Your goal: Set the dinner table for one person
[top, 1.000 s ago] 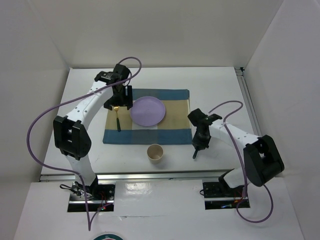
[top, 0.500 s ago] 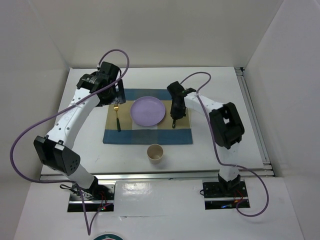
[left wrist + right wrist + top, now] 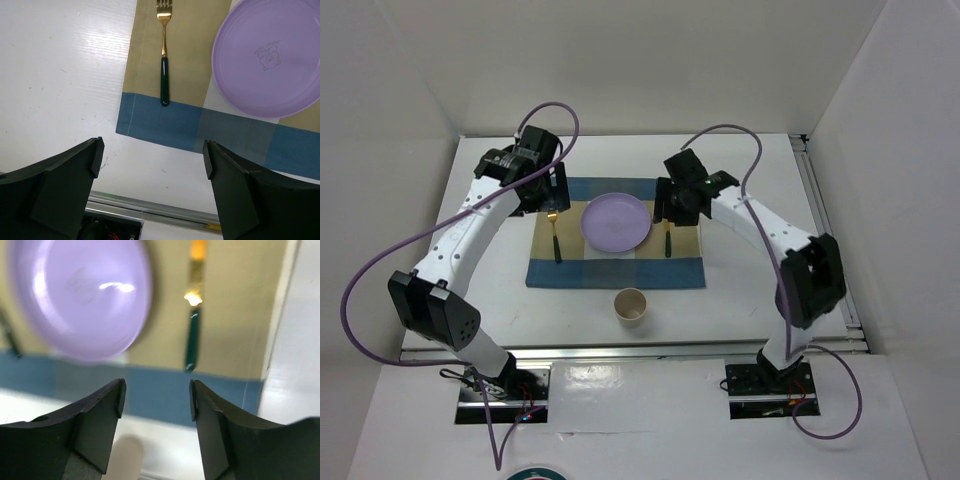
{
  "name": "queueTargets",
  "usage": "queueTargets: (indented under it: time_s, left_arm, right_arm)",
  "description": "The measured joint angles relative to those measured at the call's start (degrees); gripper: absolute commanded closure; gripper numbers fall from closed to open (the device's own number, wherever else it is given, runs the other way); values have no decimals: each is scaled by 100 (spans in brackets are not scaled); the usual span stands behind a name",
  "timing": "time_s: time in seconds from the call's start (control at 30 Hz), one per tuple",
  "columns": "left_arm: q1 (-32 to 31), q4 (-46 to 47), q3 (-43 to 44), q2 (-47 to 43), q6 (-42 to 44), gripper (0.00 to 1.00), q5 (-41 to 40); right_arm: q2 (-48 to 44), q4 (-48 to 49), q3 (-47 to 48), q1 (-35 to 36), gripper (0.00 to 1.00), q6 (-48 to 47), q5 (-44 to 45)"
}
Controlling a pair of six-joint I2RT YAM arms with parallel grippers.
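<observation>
On the white dinner table [image 3: 750,295] lies a blue-and-tan checked placemat [image 3: 616,272]. A purple plate [image 3: 616,222] sits on its middle. A gold fork with a dark handle [image 3: 555,236] lies left of the plate. A second gold utensil with a dark green handle [image 3: 667,240] lies right of it. My left gripper [image 3: 548,192] is open and empty above the fork [image 3: 163,55]. My right gripper [image 3: 670,200] is open and empty above the second utensil [image 3: 192,335]. The plate also shows in both wrist views [image 3: 267,55] [image 3: 80,295].
A paper cup [image 3: 632,306] stands on the table just in front of the placemat, blurred in the right wrist view [image 3: 125,455]. A metal rail [image 3: 620,350] runs along the table's near edge. White walls close in the sides and back.
My right arm carried the second utensil from the table's right side onto the placemat, let it go right of the plate and drew back. My left gripper rose slightly off the fork.
</observation>
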Motion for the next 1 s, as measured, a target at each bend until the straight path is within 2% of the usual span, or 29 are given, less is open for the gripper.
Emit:
queueTargets:
  time_s: [0.1, 0.2, 0.37, 0.53, 0.67, 0.7, 0.8, 0.83, 0.9, 1.0]
  left_arm:
    - [0, -7, 83, 0, 11, 0, -11]
    - [0, -9, 129, 0, 26, 0, -28]
    - [0, -13, 153, 0, 28, 0, -59]
    - [0, -11, 153, 0, 28, 0, -63]
    - [0, -9, 151, -2, 28, 0, -68]
    - [0, -4, 146, 0, 28, 0, -70]
    - [0, 7, 122, -2, 35, 0, -70]
    - [0, 2, 111, -2, 37, 0, -70]
    - [0, 2, 101, -2, 42, 0, -83]
    - [0, 4, 101, -2, 48, 0, -96]
  right_arm:
    - [-887, 50, -400, 358, 26, -201, -289]
    - [-1469, 61, -820, 1043, 16, -317, -527]
    - [-1681, -2, -1419, 2214, 16, -232, -562]
    - [-1591, -101, -1814, 2605, 23, 20, -514]
    - [-1349, -87, -1941, 2686, 43, 177, -396]
    - [-1292, -103, -1956, 2693, 59, 195, -365]
    - [-1193, -140, -1926, 2699, 82, 278, -175]
    - [-1178, -225, -1856, 2710, 93, 304, -66]
    - [-1139, -420, -1606, 2732, 98, 330, 249]
    - [-1062, -697, -844, 2649, 100, 256, 787]
